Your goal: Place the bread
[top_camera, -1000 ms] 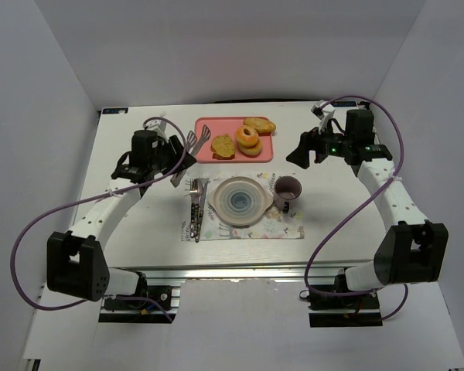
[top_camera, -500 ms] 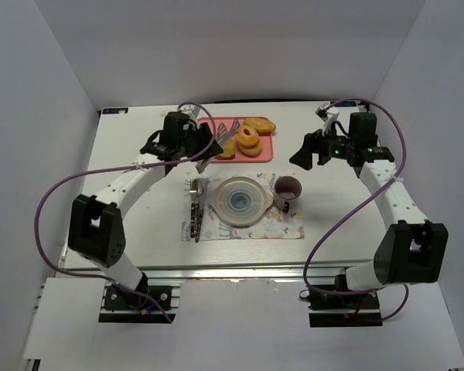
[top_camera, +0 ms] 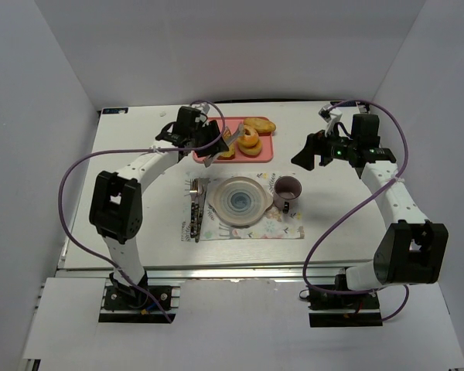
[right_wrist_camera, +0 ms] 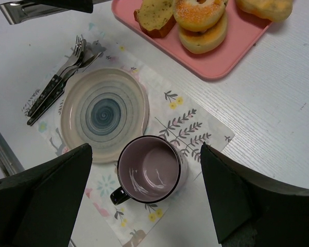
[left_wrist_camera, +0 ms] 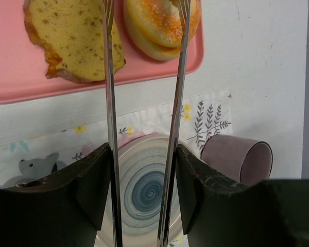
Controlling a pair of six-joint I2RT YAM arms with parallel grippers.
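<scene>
two blades of the tongs (left_wrist_camera: 111,128) reach up-frame from the left gripper (left_wrist_camera: 142,175), which is clamped on them. the bread (left_wrist_camera: 162,20) sits dead ahead at top centre, atop the paler ring (left_wrist_camera: 144,45) on the pink tray (left_wrist_camera: 20,87). the right gripper (right_wrist_camera: 144,154) gapes wide, farther off.

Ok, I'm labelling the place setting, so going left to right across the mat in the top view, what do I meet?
cutlery → plate → mug
</scene>
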